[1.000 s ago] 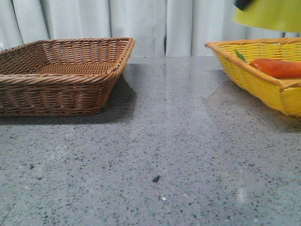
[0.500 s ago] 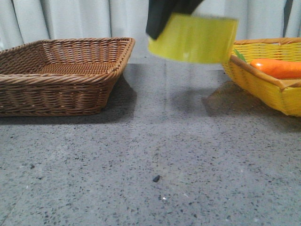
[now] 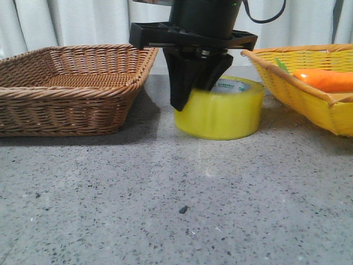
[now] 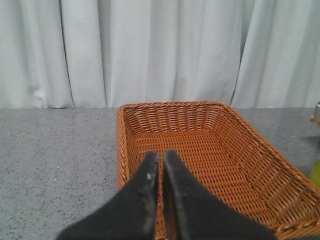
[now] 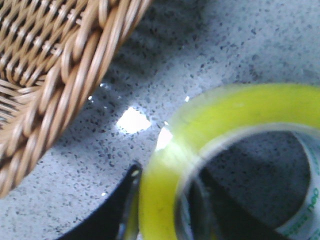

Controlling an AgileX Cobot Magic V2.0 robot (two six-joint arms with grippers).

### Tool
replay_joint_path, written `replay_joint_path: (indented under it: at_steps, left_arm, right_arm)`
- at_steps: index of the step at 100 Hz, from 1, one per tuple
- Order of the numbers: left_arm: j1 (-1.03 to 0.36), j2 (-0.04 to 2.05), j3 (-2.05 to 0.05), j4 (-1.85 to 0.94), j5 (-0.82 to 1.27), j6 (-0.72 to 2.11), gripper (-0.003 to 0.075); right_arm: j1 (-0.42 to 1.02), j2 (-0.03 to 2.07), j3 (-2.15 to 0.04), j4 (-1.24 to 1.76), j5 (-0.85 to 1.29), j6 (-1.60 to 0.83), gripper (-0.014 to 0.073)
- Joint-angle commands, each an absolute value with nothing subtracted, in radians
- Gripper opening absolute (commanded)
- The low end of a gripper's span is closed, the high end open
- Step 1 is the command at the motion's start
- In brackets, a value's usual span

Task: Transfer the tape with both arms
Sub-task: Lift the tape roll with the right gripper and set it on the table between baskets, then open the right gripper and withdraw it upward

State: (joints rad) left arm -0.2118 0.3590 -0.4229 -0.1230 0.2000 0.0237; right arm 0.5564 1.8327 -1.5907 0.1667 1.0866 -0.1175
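The yellow translucent tape roll, with a white core and green lettering, stands flat at the tabletop between the two baskets. My right gripper comes down from above and is opening at the roll's left wall, one finger outside and one inside the core. In the right wrist view the tape takes up the lower right with the gripper opening at its wall. My left gripper is shut and empty, held back in front of the brown wicker basket. The left arm is out of the front view.
The brown wicker basket sits at the left, close to the tape; its rim shows in the right wrist view. A yellow basket at the right holds an orange carrot. Grey speckled tabletop in front; white curtain behind.
My right gripper has carried the tape from above the yellow basket leftwards and down; the roll now stands at the tabletop between the baskets.
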Motion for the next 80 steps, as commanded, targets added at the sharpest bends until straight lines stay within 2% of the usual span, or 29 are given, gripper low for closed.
replay_joint_path:
  at_steps: [1, 24, 31, 37, 43, 48, 58, 80]
  left_arm:
    - [-0.209, 0.373, -0.457, -0.132, 0.15, 0.013, -0.002]
    - [-0.242, 0.373, -0.459, -0.132, 0.147, 0.028, 0.0001]
    - [-0.274, 0.376, -0.459, -0.132, 0.147, 0.028, 0.0069]
    - [-0.305, 0.381, -0.463, -0.132, 0.147, 0.028, 0.016]
    - [-0.342, 0.396, -0.473, -0.132, 0.147, 0.028, 0.0249]
    - [-0.374, 0.418, -0.486, -0.132, 0.141, 0.028, 0.0293]
    - [-0.422, 0.475, -0.518, -0.132, 0.132, 0.028, 0.0302]
    - [-0.556, 0.702, -0.65, -0.132, 0.126, 0.051, 0.0302]
  right_arm:
    - [0.554, 1.785, -1.627, 0.165, 1.067, -0.121, 0.0218]
    - [0.554, 1.731, -1.64, 0.149, 1.063, -0.121, 0.0217]
    - [0.554, 1.686, -1.647, 0.147, 1.061, -0.121, 0.02]
    - [0.554, 1.643, -1.647, 0.147, 1.05, -0.121, 0.0165]
    - [0.554, 1.59, -1.647, 0.147, 1.037, -0.121, 0.0099]
    - [0.554, 1.548, -1.647, 0.147, 1.03, -0.121, 0.0038]
    - [0.554, 1.465, -1.647, 0.147, 1.01, -0.121, -0.0076]
    - [0.554, 1.272, -1.621, 0.146, 0.92, -0.121, -0.0072]
